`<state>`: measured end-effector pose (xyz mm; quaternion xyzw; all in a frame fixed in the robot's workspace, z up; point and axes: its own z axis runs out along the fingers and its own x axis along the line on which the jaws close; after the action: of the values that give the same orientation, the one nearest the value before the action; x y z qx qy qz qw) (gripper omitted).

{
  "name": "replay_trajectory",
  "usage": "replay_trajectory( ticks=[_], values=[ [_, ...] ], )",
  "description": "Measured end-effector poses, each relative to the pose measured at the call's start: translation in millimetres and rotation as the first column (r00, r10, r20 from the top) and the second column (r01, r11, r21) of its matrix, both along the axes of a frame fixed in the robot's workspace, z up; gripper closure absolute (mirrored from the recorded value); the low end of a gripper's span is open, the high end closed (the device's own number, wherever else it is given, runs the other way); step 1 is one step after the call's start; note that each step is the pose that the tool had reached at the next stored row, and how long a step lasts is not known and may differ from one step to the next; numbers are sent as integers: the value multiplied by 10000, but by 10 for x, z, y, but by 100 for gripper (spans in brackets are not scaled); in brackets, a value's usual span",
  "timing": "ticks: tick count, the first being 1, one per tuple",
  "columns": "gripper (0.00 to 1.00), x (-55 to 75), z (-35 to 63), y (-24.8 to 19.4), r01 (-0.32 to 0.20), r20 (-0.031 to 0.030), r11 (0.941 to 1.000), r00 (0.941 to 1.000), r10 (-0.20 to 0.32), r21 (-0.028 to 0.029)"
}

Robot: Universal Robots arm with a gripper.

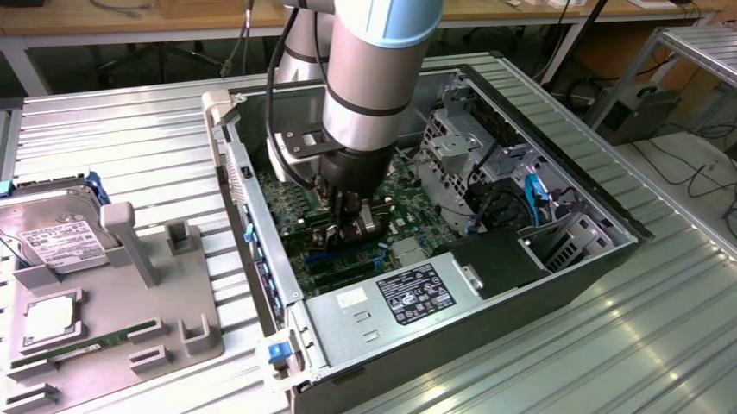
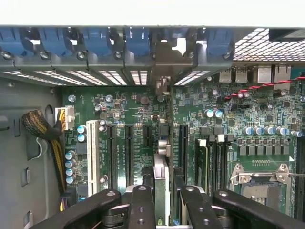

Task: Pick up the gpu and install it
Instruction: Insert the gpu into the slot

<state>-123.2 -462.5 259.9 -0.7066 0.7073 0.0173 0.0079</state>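
The gpu (image 2: pixel 161 164) appears edge-on in the wrist view, a thin card standing upright over the motherboard's (image 2: pixel 119 109) long black expansion slots (image 2: pixel 128 152). Its silver bracket end (image 2: pixel 162 59) reaches the row of rear slot openings. My gripper (image 2: pixel 162 195) is shut on the card, one black finger (image 2: pixel 141 205) on each side. In the exterior view the gripper (image 1: pixel 349 226) is deep inside the open computer case (image 1: pixel 576 259), low over the green board, with the gpu (image 1: pixel 366 226) between its fingers. Whether the card sits in a slot cannot be told.
Blue slot latches (image 2: pixel 138 40) line the case's rear wall. A cable bundle (image 2: pixel 43 129) and the CPU socket (image 2: pixel 257 176) flank the slots. The power supply (image 1: pixel 398 297) and drive cage (image 1: pixel 461 138) crowd the arm. A grey tray (image 1: pixel 103 328) on the exterior view's left holds a hard drive (image 1: pixel 52 237) and memory stick (image 1: pixel 86 345).
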Motion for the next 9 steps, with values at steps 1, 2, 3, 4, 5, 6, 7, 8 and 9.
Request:
replay_trajectory(
  ticks=[1, 2, 3, 4, 5, 6, 7, 8, 9],
  values=[
    [74, 0, 2, 2, -1, 1, 10000, 10000, 1, 4],
    [74, 0, 6, 2, -1, 1, 10000, 10000, 1, 9],
    [74, 0, 12, 3, -2, 0, 10000, 10000, 2, 11],
    [74, 0, 20, 3, -2, -1, 10000, 10000, 2, 14],
    [74, 0, 22, 4, -2, 1, 10000, 10000, 2, 21],
    [74, 0, 22, 4, -2, 1, 10000, 10000, 2, 22],
    [74, 0, 22, 4, -2, 1, 10000, 10000, 2, 23],
    [74, -2, 21, 4, -2, 0, 10000, 10000, 2, 22],
    [74, -9, 16, 3, -1, 0, 10000, 10000, 1, 21]
  ],
)
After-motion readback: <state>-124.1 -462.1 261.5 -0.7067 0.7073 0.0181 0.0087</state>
